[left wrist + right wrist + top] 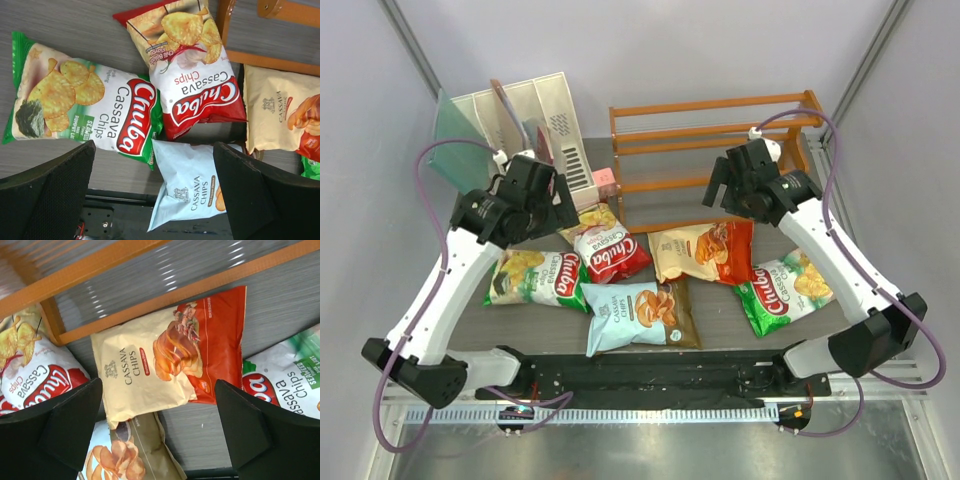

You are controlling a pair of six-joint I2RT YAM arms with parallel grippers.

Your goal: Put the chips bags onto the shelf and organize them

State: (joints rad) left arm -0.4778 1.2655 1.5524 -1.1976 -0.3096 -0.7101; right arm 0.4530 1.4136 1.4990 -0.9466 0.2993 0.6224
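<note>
Five chips bags lie flat on the table before the shelf [720,130]: a green Chiba bag [535,277], a red Chiba bag [605,250], a light-blue/brown bag [638,315], a cream/orange-red bag [703,251] and a second green bag [783,290]. My left gripper [560,212] hovers open and empty above the red and green bags. In the left wrist view the gripper [155,190] spans the light-blue bag [192,185]. My right gripper [727,195] hovers open and empty over the cream bag, which shows in the right wrist view [165,357] between its fingers [55,430].
A white file organizer [535,115] with a green folder [455,145] stands at the back left beside the shelf. A small pink object [607,185] lies between them. The shelf's lowest rail [150,305] runs just behind the cream bag. Grey walls close the sides.
</note>
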